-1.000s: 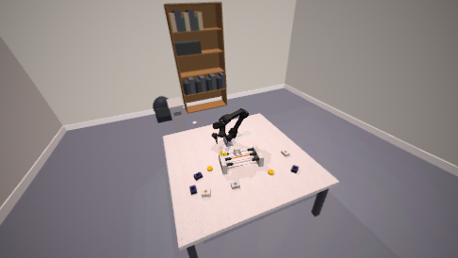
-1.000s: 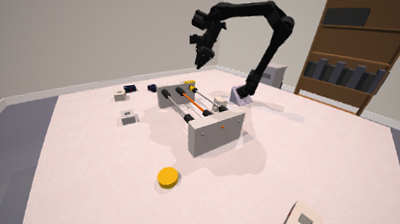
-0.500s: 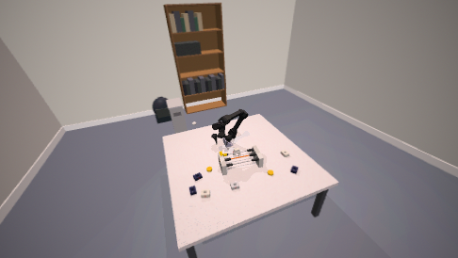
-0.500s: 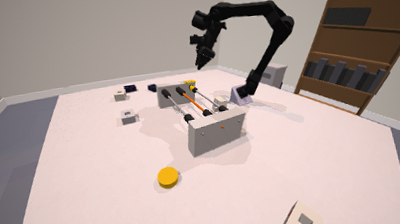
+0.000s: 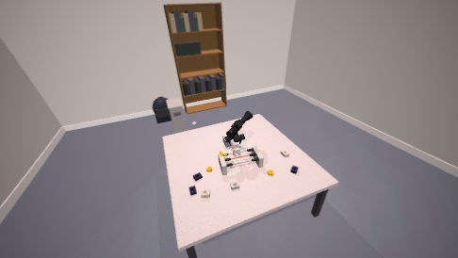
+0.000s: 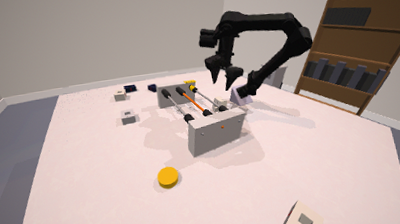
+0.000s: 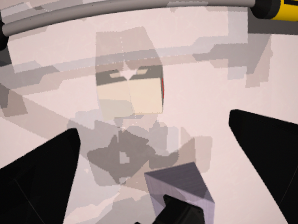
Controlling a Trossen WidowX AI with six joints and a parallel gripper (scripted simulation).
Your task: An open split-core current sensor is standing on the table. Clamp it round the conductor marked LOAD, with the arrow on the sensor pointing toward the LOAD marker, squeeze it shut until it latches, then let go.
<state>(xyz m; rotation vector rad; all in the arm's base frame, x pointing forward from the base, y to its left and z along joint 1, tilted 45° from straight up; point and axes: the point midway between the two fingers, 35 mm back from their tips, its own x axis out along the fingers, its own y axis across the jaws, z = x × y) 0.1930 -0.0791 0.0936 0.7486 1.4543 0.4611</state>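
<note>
The open sensor, a small cream block (image 7: 131, 96) (image 6: 219, 104), stands on the table between the conductor rack and the arm's base. A red mark shows on its right side in the wrist view; its arrow cannot be made out. The LOAD conductor is the grey cable (image 7: 125, 16) (image 6: 207, 98) on the arm's side of the rack, with a yellow marker (image 7: 287, 9) (image 6: 189, 81) (image 5: 222, 153) at one end. My gripper (image 7: 156, 126) (image 6: 221, 85) is open and empty, pointing down above the sensor, whose block lies between and ahead of the fingertips in the wrist view.
The rack's grey end plates (image 6: 217, 135) (image 5: 260, 161) carry an orange cable (image 6: 193, 101) and another grey cable (image 6: 177, 106) beyond LOAD. A purple wedge (image 7: 181, 184) (image 6: 241, 96) is at the arm's base. Yellow discs (image 6: 168, 176) (image 5: 209, 169), pale blocks (image 6: 128, 118) (image 5: 205, 193) and navy blocks (image 5: 197, 176) lie around.
</note>
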